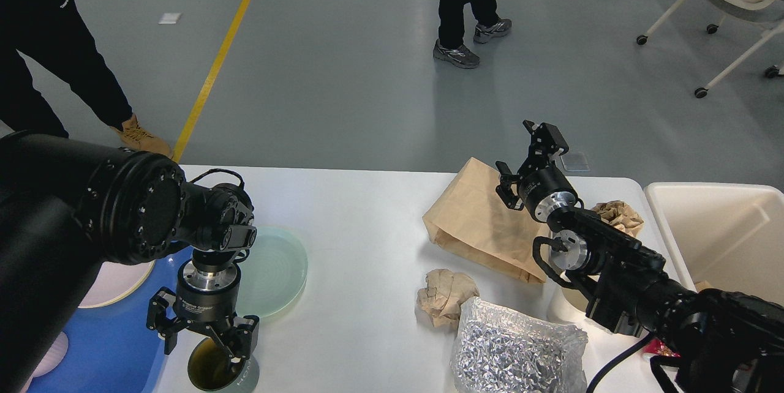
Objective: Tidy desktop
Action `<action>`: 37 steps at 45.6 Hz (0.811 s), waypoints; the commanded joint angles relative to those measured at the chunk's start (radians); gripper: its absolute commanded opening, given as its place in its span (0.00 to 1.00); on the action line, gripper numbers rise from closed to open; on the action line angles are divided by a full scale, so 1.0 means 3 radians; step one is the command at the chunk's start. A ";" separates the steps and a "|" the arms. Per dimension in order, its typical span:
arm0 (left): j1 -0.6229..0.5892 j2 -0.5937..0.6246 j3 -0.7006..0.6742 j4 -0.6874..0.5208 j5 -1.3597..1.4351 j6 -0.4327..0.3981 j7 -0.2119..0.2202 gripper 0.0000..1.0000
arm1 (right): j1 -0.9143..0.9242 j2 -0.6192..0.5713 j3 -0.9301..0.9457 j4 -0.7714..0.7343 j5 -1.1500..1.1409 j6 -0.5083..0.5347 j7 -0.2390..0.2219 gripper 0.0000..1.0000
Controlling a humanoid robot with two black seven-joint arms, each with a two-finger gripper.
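At bench (367, 228) near-left corner: left claw (205, 344) spread open over green mug (220, 371), one finger inside rim, nothing gripped. Mug likely rigid, glazed, slippery; pinch wall at rim. Right claw (527, 157) open, empty, above paper bag (484, 221).

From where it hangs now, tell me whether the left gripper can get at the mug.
Probably yes. The left gripper hangs open right over the mug, one finger at its rim; nothing lies between them.

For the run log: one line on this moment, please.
left gripper: open, one finger inside green mug | right gripper: open, above paper bag | desktop: cluttered
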State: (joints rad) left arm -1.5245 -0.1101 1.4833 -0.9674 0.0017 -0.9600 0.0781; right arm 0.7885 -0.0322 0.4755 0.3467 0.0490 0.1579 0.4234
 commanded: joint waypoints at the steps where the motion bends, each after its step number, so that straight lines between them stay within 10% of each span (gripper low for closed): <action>1: 0.0020 -0.0001 0.0010 0.0014 0.0004 0.0000 0.0000 0.91 | 0.0000 0.0000 0.0000 0.0000 0.0000 0.0000 0.0000 1.00; 19: 0.0183 -0.0001 0.0021 0.0126 0.0004 0.0234 0.0005 0.69 | 0.0000 0.0000 0.0000 0.0000 0.0000 0.0000 0.0000 1.00; 37: 0.0163 0.0004 0.0010 0.0157 -0.0006 0.0137 -0.0010 0.15 | 0.0000 0.0000 0.0000 0.0000 0.0000 0.0000 0.0000 1.00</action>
State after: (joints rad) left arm -1.4724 -0.1103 1.4877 -0.9187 0.0024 -0.8990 0.0766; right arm 0.7885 -0.0322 0.4755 0.3467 0.0490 0.1581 0.4234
